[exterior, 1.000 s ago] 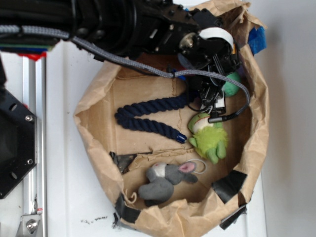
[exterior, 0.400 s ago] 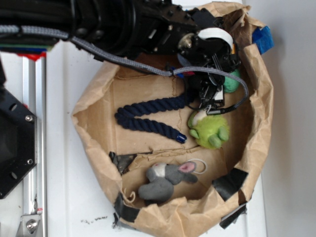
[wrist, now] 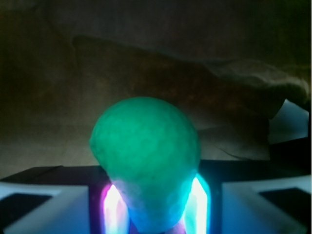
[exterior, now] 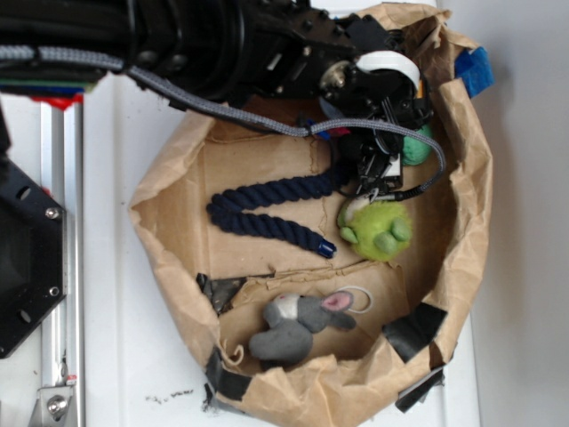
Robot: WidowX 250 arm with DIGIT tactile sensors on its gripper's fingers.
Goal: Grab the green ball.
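Against the paper bag's [exterior: 462, 191] right wall, our fingers [wrist: 113, 207] grip the round green ball [wrist: 146, 151]; little room beyond.

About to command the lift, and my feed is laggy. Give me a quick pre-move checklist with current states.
1. Green ball between the fingers: ok, wrist view shows it seated between both lit pads.
2. Gripper over the ball, not the frog plush: ok.
3. Grip firm enough to lift: cannot tell.
4. Frog plush free of the gripper: cannot tell, it lies just beneath the cable.
5. Blue rope away from the ball: ok.
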